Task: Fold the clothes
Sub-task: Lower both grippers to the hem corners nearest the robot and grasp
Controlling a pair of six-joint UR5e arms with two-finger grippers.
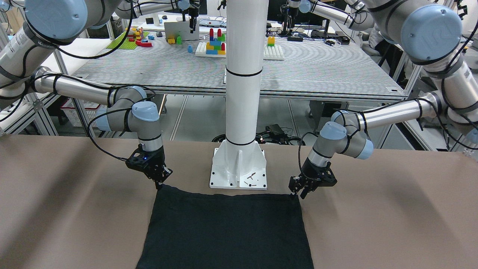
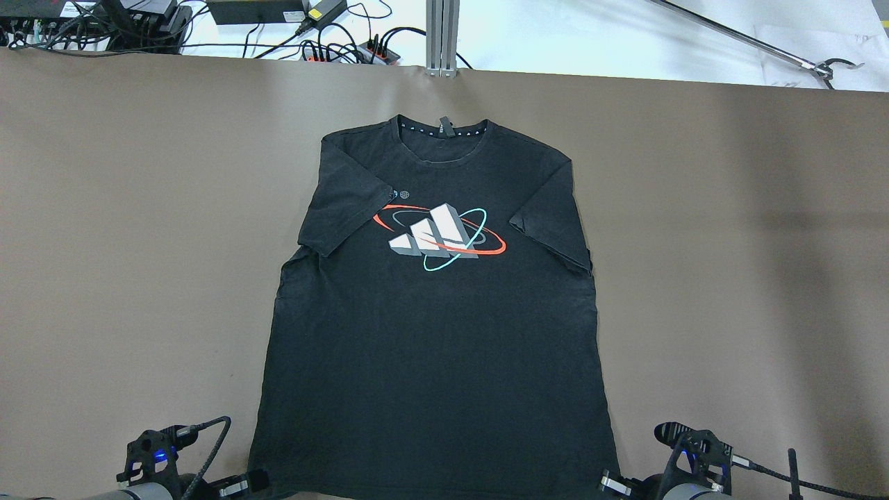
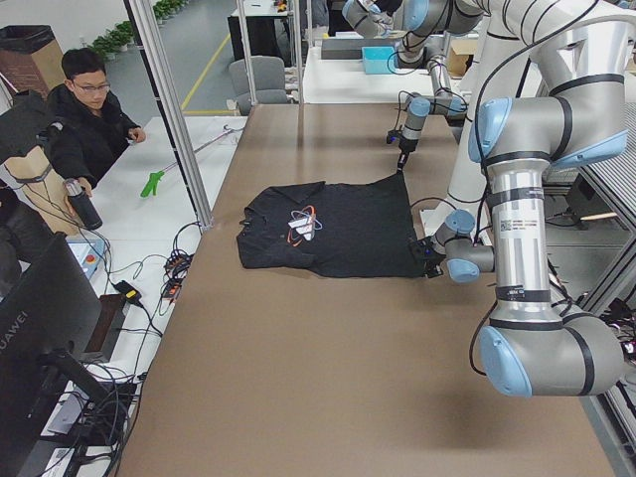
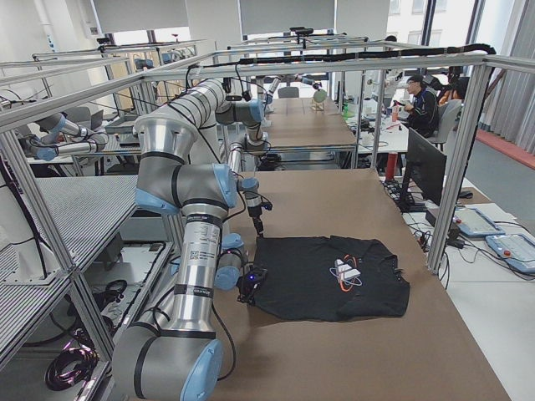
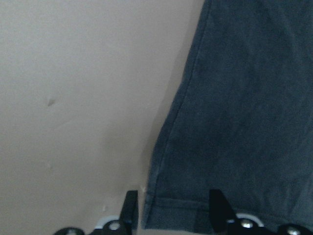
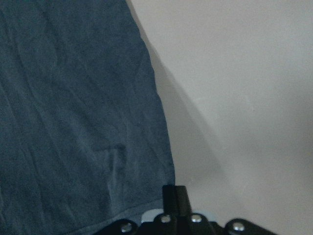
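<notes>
The clothes are one black T-shirt (image 2: pixel 430 333) with a white, red and teal chest print, spread flat on the brown table, collar away from me. Its hem (image 1: pixel 227 228) lies closest to the white pillar. My left gripper (image 5: pixel 173 210) is open, its fingers (image 5: pixel 129 205) standing either side of the hem's left corner (image 5: pixel 161 215); it also shows in the front view (image 1: pixel 298 193). My right gripper (image 6: pixel 175 196) is down at the hem's other corner (image 1: pixel 160 184) with its fingers together, apparently pinching the fabric edge (image 6: pixel 161 181).
The white pillar's base plate (image 1: pixel 239 172) stands between the two grippers, just behind the hem. Bare brown table (image 2: pixel 729 278) lies on both sides of the shirt. Cables (image 2: pixel 312 35) and a reacher tool (image 2: pixel 819 66) sit beyond the far edge. A seated person (image 3: pixel 79 109) is off that edge.
</notes>
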